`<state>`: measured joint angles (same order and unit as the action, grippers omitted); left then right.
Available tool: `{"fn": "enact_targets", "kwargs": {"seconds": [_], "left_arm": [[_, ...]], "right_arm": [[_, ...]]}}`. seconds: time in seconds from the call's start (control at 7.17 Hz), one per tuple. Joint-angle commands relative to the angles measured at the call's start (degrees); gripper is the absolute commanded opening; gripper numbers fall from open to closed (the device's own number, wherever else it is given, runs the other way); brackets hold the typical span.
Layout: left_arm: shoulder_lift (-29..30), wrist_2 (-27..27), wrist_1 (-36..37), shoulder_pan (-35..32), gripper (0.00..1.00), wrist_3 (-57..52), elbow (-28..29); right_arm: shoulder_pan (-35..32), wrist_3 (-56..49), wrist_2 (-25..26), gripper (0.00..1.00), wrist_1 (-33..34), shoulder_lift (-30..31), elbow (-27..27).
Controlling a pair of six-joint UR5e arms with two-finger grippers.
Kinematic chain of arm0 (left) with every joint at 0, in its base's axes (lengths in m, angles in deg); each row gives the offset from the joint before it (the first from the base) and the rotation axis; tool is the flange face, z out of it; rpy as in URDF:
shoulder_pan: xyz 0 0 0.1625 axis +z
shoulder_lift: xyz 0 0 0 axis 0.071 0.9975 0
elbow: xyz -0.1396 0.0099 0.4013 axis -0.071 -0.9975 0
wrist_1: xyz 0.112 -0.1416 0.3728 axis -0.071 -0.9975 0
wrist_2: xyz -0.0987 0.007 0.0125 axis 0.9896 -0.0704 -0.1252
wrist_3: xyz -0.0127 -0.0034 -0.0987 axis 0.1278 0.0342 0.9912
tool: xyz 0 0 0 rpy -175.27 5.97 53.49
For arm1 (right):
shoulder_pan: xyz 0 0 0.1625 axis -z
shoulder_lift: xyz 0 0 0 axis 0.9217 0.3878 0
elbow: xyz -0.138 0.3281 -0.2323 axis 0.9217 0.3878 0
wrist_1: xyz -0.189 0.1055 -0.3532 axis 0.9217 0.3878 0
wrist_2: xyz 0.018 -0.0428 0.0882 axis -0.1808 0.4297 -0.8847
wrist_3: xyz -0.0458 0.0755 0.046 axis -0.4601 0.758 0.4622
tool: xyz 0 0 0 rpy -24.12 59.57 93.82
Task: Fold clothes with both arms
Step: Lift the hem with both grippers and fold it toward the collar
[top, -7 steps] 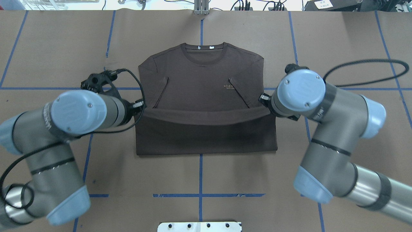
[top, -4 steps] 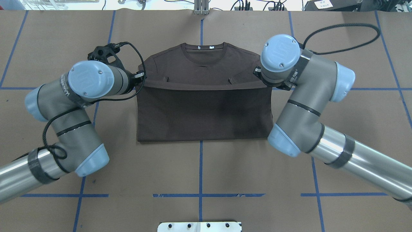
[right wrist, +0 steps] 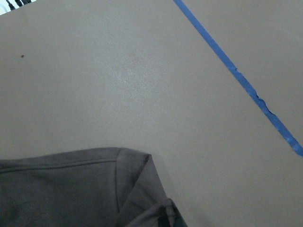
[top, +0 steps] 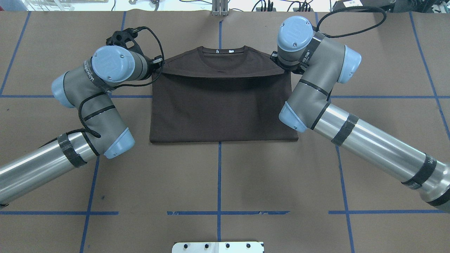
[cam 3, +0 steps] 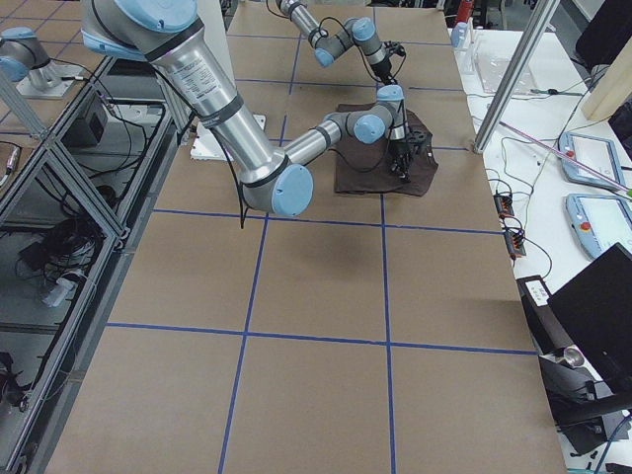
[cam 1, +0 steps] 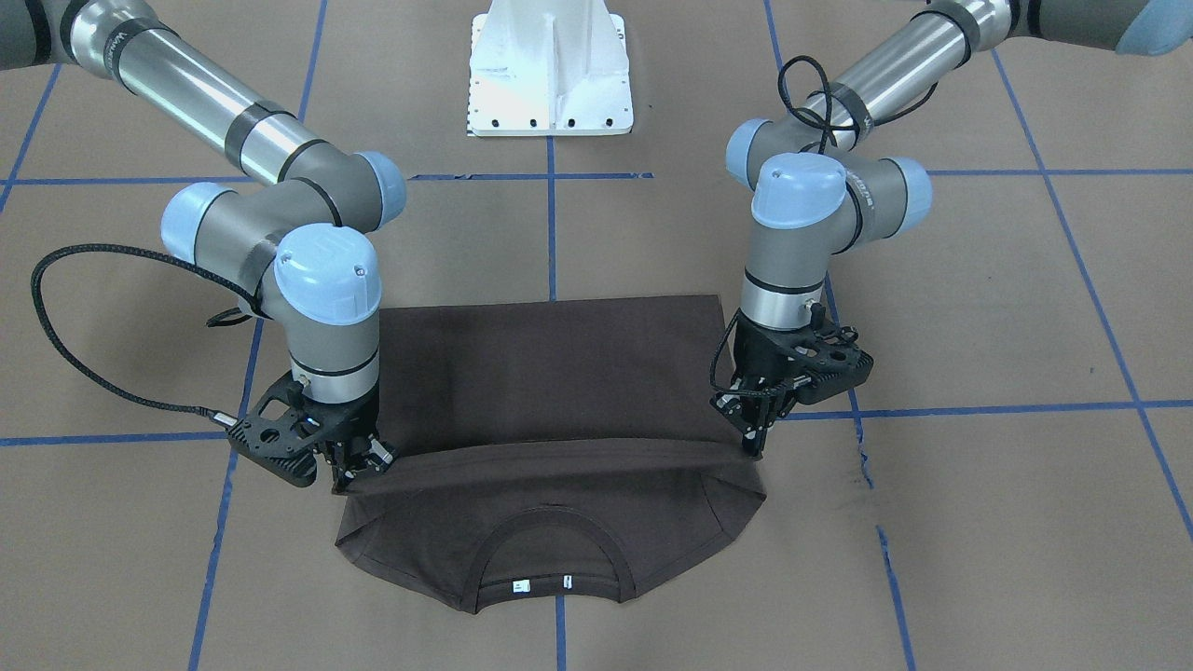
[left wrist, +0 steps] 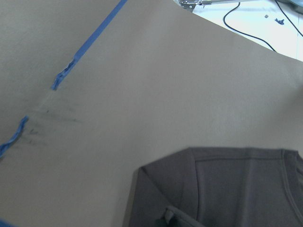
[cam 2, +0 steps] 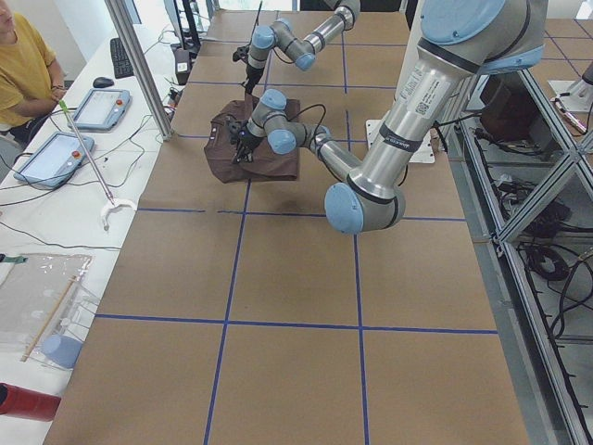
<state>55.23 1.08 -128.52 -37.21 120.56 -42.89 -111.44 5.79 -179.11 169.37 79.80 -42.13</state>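
Observation:
The dark brown T-shirt (top: 221, 105) lies flat on the brown table, collar (top: 223, 56) at the far side. Its lower half is folded up over the chest, and the lifted hem edge (cam 1: 550, 452) stretches between both grippers just short of the collar (cam 1: 550, 559). My left gripper (cam 1: 753, 445) is shut on the hem's corner at the shirt's left side, near the shoulder (left wrist: 227, 189). My right gripper (cam 1: 352, 477) is shut on the opposite corner. In the overhead view the wrists hide most of both grippers' fingers.
The white pedestal base (cam 1: 550, 75) stands at the robot's side of the table. Blue tape lines (top: 219, 175) cross the brown surface. A black cable (cam 1: 56, 317) loops off the right arm. A person in yellow (cam 2: 23, 65) sits by tablets at a side bench.
Both grippers have carried the hem away from the robot, from mid-chest up to just below the collar. The fold now covers the chest logo and sleeves.

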Motion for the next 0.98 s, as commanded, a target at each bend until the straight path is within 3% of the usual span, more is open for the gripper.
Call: {"fn": "enact_targets", "kwargs": {"seconds": [0.0,0.7,0.84], "left_arm": [[1.9,-1.7,-2.9,-0.7,0.00,-1.7,4.6],[2.0,-1.6,-4.2,-0.7,0.00,-1.6,5.8],[1.5,-1.6,-4.5,-0.7,0.06,-1.7,5.8]], "right_arm": [[-0.8,-1.3,-0.1,0.00,-0.8,-2.3,3.6],[-0.8,-1.5,0.2,0.00,-1.0,-4.3,6.0],[-0.7,-1.5,0.6,0.10,-2.8,-4.2,6.6]]}}
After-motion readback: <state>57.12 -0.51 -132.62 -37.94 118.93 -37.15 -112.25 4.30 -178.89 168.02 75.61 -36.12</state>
